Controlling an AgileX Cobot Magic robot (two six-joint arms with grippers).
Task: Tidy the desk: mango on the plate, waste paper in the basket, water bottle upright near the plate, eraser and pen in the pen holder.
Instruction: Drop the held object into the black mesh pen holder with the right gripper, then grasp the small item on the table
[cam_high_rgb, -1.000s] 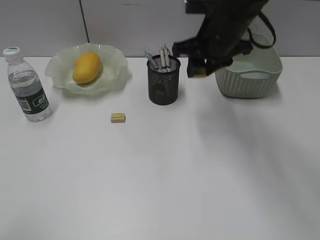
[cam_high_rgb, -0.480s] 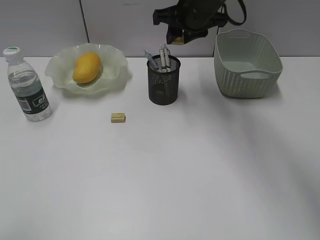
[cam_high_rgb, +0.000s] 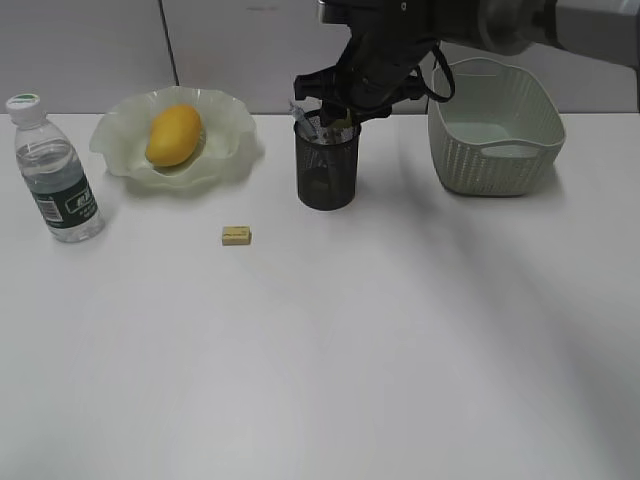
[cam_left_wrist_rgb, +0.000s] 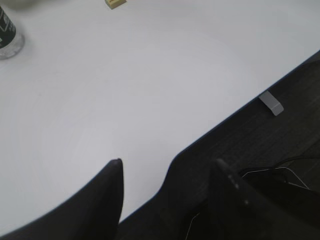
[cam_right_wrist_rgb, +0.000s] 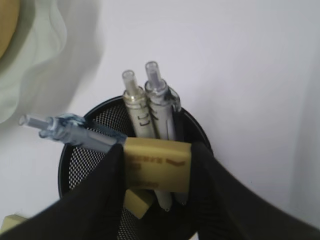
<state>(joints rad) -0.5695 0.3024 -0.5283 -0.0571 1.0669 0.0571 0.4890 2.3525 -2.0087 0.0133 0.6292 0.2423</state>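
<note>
Right wrist view: three pens (cam_right_wrist_rgb: 150, 110), two erasers (cam_right_wrist_rgb: 157, 165) in pen holder (cam_right_wrist_rgb: 80, 165).

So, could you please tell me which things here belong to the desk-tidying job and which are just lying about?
Belonging to the job:
mango
plate
water bottle
pen holder
pens
gripped eraser
eraser on the desk
basket
right gripper

Just lying about:
nothing visible

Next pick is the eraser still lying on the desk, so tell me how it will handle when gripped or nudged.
The loose eraser is a small flat block, so it should slide, not roll, if nudged. It lies low on the desk, leaving little side for jaws to catch. The same kind of eraser sits square in the right gripper, so it probably holds shape.
</note>
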